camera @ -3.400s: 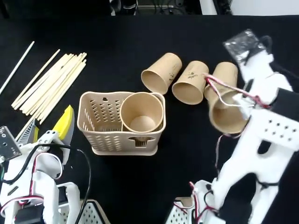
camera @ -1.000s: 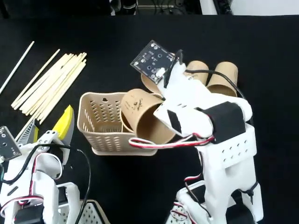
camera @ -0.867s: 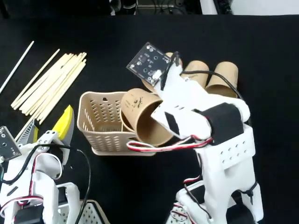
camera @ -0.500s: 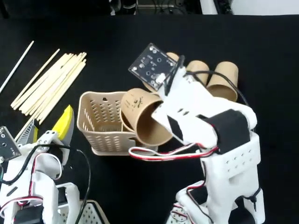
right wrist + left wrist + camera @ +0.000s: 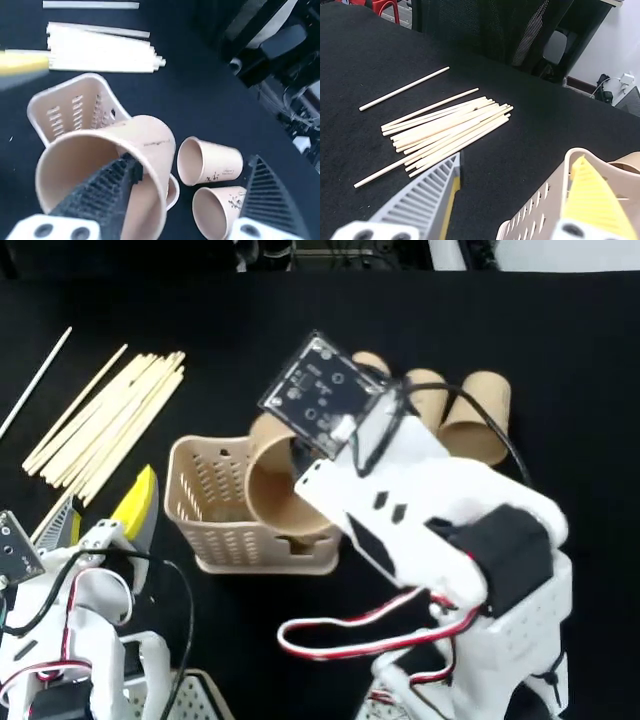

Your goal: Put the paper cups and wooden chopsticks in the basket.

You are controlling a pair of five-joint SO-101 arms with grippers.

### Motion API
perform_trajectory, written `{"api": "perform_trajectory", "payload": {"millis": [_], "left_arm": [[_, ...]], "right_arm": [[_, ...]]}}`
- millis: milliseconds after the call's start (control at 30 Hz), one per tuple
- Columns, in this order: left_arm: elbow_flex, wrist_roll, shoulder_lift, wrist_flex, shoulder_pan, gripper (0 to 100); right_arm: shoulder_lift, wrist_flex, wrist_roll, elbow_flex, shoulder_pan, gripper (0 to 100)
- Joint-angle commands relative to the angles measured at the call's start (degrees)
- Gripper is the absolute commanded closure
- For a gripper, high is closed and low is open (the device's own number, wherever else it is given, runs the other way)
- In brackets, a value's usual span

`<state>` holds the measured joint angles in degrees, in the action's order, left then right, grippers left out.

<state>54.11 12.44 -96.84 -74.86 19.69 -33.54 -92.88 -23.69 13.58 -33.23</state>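
The right gripper [image 5: 194,161] is spread wide, with one black ribbed finger [image 5: 107,192] at the mouth of a smooth brown paper cup [image 5: 107,145]. This cup sits tilted in the beige perforated plastic basket [image 5: 210,505]. Other tapered cups [image 5: 470,420] lie on their sides on the black bench [image 5: 560,330]. The left gripper [image 5: 516,160] is also spread, near a loose pile of thin wooden chopsticks [image 5: 450,130].

I read the table cover [image 5: 560,330] as matt black cloth. The chopsticks [image 5: 450,132] are pale bare wood, the paper cups [image 5: 210,160] dull brown paper (no shine anywhere), the basket [image 5: 210,505] smooth beige plastic with a faint sheen.
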Motion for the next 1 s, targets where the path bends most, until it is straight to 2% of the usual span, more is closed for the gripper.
{"api": "perform_trajectory", "payload": {"millis": [0, 467, 767, 833, 967], "left_arm": [[0.04, 0.09, 0.44, 1.05, -0.31, 66], [0.04, 0.09, 0.44, 1.05, -0.31, 66], [0.04, 0.09, 0.44, 1.05, -0.31, 66], [0.04, 0.09, 0.44, 1.05, -0.31, 66], [0.04, 0.09, 0.44, 1.05, -0.31, 66]], "right_arm": [[-0.92, 1.41, 0.53, 2.15, -0.70, 67.3], [-1.19, -7.65, 0.00, 4.00, -0.44, 67.4], [-0.40, -3.34, 0.18, 4.00, -0.35, 67.4], [-0.31, -3.52, -0.18, 3.74, 2.81, 67.4], [-0.13, -3.87, -8.44, 0.57, 17.41, 67.4]]}}
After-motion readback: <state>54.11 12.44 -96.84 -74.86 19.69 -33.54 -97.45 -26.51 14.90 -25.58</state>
